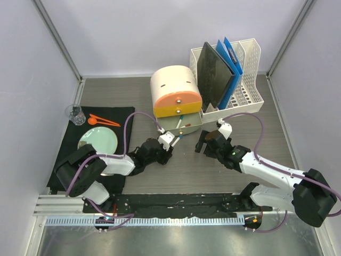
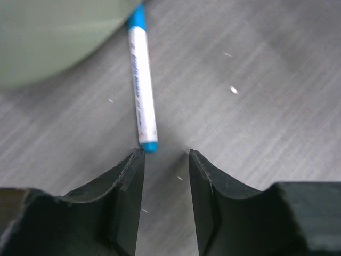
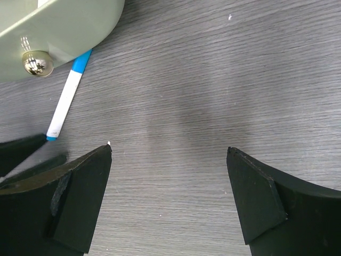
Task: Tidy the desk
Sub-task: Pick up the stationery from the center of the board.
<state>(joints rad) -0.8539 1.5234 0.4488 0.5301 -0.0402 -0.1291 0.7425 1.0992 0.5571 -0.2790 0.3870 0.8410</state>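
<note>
The desk [image 1: 181, 173] is a dark wood-grain top. A white pen with blue ends [image 2: 143, 90] lies on it, its far end under the front of an open pale green drawer [image 3: 64, 24]. My left gripper [image 2: 164, 156] sits low over the desk just short of the pen's near tip. Its jaws stand partly apart with only bare desk between them. My right gripper [image 3: 169, 150] hovers wide open over bare wood to the right of the pen [image 3: 66, 104], holding nothing. In the top view the left gripper [image 1: 169, 142] and the right gripper [image 1: 204, 142] face each other before the drawer.
A cream drawer unit [image 1: 175, 85] with an orange drawer stands at centre back, its green bottom drawer [image 1: 181, 124] pulled out. A white file rack [image 1: 250, 80] with folders is at back right. On the left, a black mat [image 1: 114, 114] holds a green plate [image 1: 97, 140], orange spoon [image 1: 104, 120] and glass cup [image 1: 75, 114].
</note>
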